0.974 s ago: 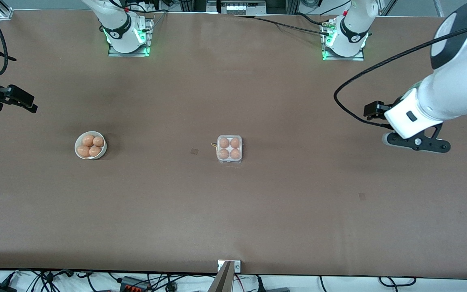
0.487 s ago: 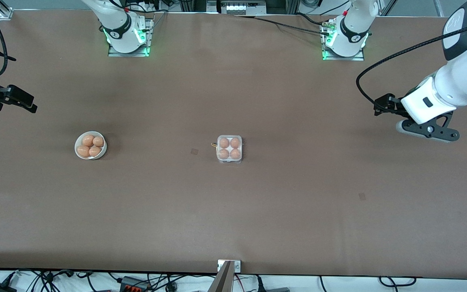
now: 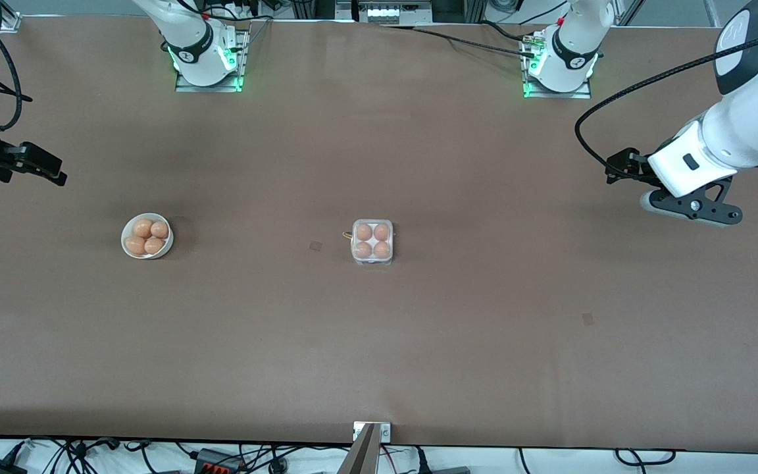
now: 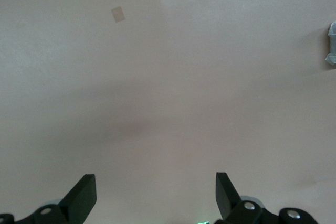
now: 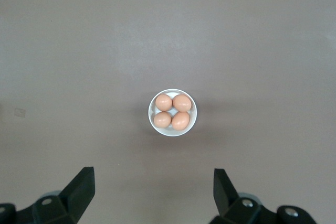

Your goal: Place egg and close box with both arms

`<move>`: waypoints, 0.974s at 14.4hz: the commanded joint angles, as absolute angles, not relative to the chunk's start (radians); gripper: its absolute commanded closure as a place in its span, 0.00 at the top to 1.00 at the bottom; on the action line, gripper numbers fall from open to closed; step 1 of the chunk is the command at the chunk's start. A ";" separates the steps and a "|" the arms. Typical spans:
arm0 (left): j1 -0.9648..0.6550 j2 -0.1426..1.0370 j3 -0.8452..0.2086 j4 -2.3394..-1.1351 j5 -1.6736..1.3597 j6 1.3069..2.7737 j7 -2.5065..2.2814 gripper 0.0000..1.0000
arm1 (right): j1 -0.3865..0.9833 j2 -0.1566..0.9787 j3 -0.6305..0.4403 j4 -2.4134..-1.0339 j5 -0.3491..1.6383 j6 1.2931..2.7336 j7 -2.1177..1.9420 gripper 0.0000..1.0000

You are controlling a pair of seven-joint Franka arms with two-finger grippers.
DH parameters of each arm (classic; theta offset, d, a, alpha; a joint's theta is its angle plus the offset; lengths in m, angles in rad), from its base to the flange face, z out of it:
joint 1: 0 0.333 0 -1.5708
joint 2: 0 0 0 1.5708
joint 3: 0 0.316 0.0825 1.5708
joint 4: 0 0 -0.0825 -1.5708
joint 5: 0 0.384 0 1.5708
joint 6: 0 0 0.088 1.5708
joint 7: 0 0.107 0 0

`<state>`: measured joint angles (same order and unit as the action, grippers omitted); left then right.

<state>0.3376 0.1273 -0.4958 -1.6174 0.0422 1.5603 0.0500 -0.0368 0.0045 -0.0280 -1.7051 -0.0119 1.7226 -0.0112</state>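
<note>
The box (image 3: 372,241) sits square to the desk (image 3: 458,342) edges near mid-desk, no long axis, its lid down over four orange-brown eggs, one per cell. Well apart from it, the left gripper (image 3: 619,172) hangs open and empty over bare desk at its own end. The right gripper (image 3: 47,169), open too, hangs near the bowl (image 3: 147,236) holding four more eggs. Bare surface surrounds the box.

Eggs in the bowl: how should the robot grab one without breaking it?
Probably from straight above, fingers on an egg's two rounded sides. The four sit packed in the white bowl, whose rim blocks a sideways reach. The open right gripper has it in view.
</note>
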 commanded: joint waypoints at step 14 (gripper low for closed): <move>0.365 0.100 -0.497 -1.632 0.021 1.506 0.080 1.00 | -0.041 -0.012 -0.021 -1.712 -0.012 1.710 -0.011 1.00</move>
